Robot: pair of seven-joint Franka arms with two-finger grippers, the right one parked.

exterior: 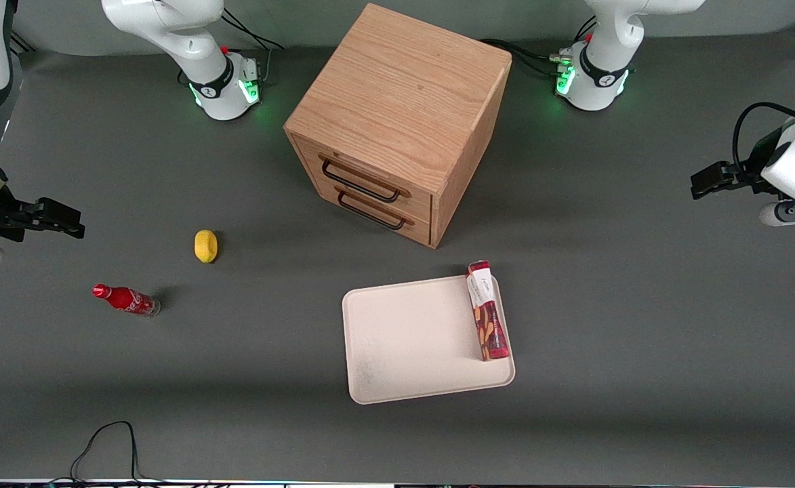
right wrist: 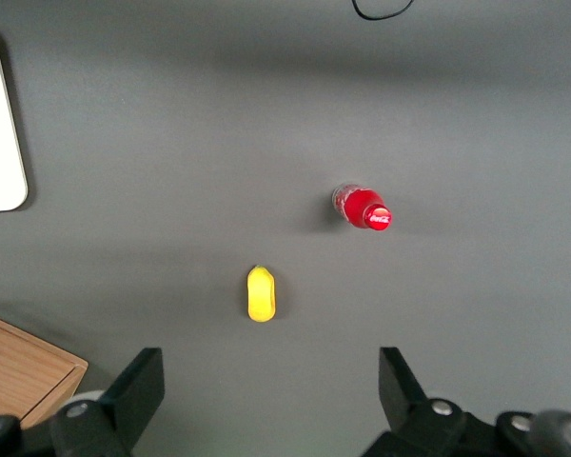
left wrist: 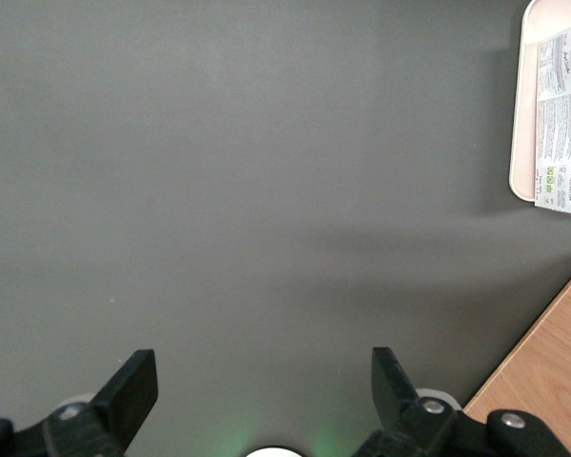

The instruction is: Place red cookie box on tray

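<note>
The red cookie box [exterior: 487, 310] lies on the pale pinkish-white tray [exterior: 411, 339], along the tray's edge toward the working arm's end, with its white label end nearest the cabinet. My left gripper [exterior: 699, 185] hangs high above the bare table toward the working arm's end, well apart from the tray. In the left wrist view the gripper [left wrist: 265, 367] is open and empty, with grey table between its fingers. That view also shows the box's printed label [left wrist: 563, 114] and the tray's rim [left wrist: 520, 114].
A wooden two-drawer cabinet [exterior: 397, 122] stands farther from the front camera than the tray; its corner shows in the left wrist view [left wrist: 552, 381]. A yellow lemon [exterior: 205, 245] and a small red soda bottle [exterior: 125, 299] lie toward the parked arm's end. A black cable [exterior: 106, 440] loops at the table's near edge.
</note>
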